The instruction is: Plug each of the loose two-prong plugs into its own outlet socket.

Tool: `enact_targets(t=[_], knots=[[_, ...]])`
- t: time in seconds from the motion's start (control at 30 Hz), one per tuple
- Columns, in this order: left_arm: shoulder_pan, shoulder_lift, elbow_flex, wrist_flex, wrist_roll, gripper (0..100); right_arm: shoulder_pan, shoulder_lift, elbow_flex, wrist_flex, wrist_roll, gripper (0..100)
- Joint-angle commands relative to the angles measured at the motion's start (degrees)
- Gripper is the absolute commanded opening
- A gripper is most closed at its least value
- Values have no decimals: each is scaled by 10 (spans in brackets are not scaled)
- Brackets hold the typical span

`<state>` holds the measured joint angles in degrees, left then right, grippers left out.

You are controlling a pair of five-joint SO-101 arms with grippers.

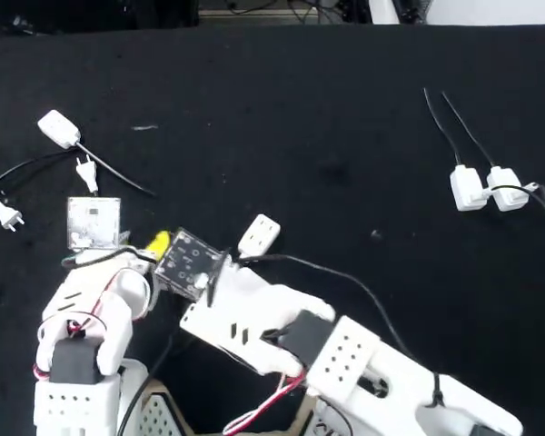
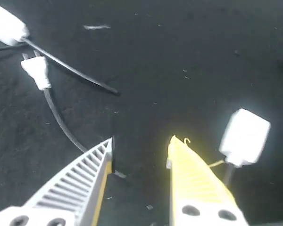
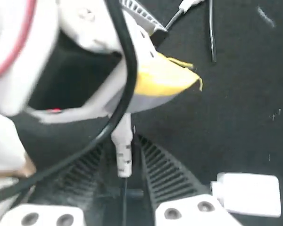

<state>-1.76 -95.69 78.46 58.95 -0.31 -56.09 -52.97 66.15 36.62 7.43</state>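
Right end effector (image 3: 124,146) clamps a white plug (image 3: 124,160). Left end effector (image 2: 140,141) hangs open over the bench (image 2: 179,56), near a socket (image 2: 244,136). Two far sockets (image 1: 470,188) probably hold plugs.

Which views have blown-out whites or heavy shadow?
Left wrist view: the socket is flat white, no face detail. Right wrist view: same socket washed out too; the plug in the right gripper sits in the left arm's shade. High view: even light, no glare on the black cloth.
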Motion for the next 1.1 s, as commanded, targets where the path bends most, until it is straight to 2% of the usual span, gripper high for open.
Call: enact_targets(t=[0.0, 0.53, 0.73, 1.07], knots=[[-43, -1, 10, -21, -2, 195, 15, -60, -2, 1, -7, 11], [-50, -1, 10, -26, -1, 195, 19, -68, 35, -6, -4, 11], [-50, -1, -11, -25, 0, 195, 98, -67, 58, -28, -8, 11], [-45, -1, 32, -75, 19, 195, 50, -42, 56, -34, -7, 11]])
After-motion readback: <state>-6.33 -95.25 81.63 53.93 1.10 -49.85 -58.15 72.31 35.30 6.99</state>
